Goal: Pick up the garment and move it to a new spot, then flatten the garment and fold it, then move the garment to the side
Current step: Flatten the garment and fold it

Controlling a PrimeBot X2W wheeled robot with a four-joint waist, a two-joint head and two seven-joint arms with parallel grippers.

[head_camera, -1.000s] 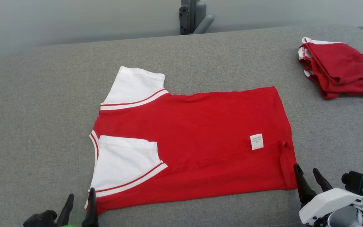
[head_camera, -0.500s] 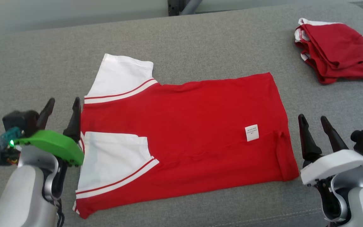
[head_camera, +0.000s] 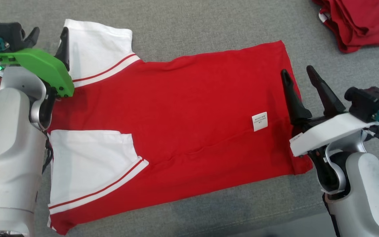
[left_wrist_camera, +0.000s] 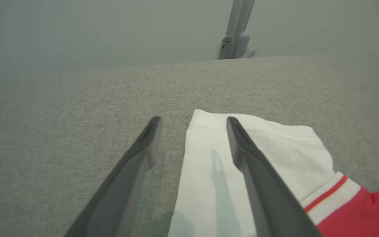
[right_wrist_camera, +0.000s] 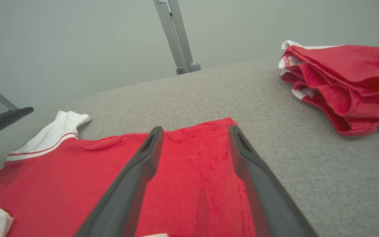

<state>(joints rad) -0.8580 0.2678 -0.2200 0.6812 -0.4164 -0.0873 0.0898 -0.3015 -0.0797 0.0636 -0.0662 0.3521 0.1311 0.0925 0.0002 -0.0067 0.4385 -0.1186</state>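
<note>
The garment (head_camera: 189,108) is a red shirt with white sleeves, spread flat on the grey cushioned surface (head_camera: 189,29). Its near sleeve (head_camera: 87,164) is folded onto the body, and a white label (head_camera: 259,121) shows near the hem. My left gripper (head_camera: 49,33) hovers open at the far sleeve (head_camera: 100,49). In the left wrist view that gripper (left_wrist_camera: 193,120) straddles the sleeve's (left_wrist_camera: 275,151) outer edge. My right gripper (head_camera: 297,70) is open over the hem's far part; the right wrist view shows it (right_wrist_camera: 195,130) above the red cloth (right_wrist_camera: 77,177). Neither holds anything.
A pile of other red and white garments (head_camera: 360,23) lies at the far right (right_wrist_camera: 341,82). A grey metal post (right_wrist_camera: 176,42) stands behind the surface. The surface's front edge (head_camera: 275,223) runs close under my right arm.
The head camera has tilted down and closer. Both arms have gone forward along the garment's ends, the left from the near corner to the far sleeve, the right from the near hem corner farther up. Both stay open.
</note>
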